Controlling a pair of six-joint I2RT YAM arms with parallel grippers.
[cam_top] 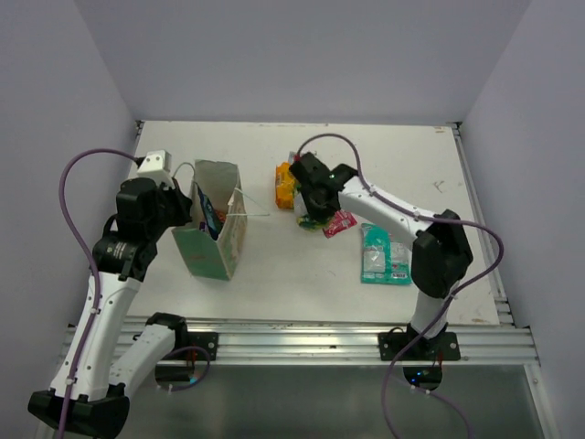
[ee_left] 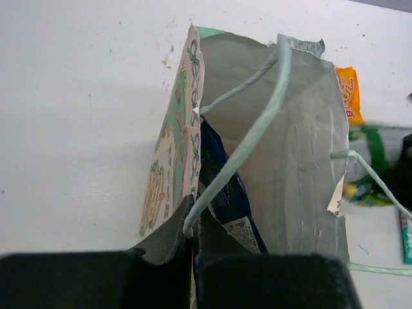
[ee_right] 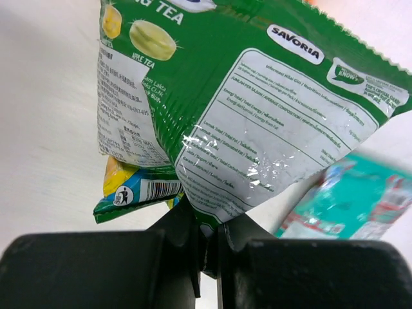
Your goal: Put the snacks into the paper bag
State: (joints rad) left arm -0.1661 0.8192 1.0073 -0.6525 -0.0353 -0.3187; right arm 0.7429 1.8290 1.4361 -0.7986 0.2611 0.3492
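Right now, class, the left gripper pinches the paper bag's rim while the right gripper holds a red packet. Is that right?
Not quite: the right gripper holds a green packet, not a red one, as the right wrist view shows. The left gripper does pinch the paper bag at its rim.

Left jaws tight on rim of the paper bag point(ee_left: 296, 161), dark blue packet point(ee_left: 235, 205) inside.

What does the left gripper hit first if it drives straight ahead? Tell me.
The left gripper is shut on the near wall of the paper bag, so it would shove that first. Just ahead sits the dark blue packet inside the bag, though depth is unclear.
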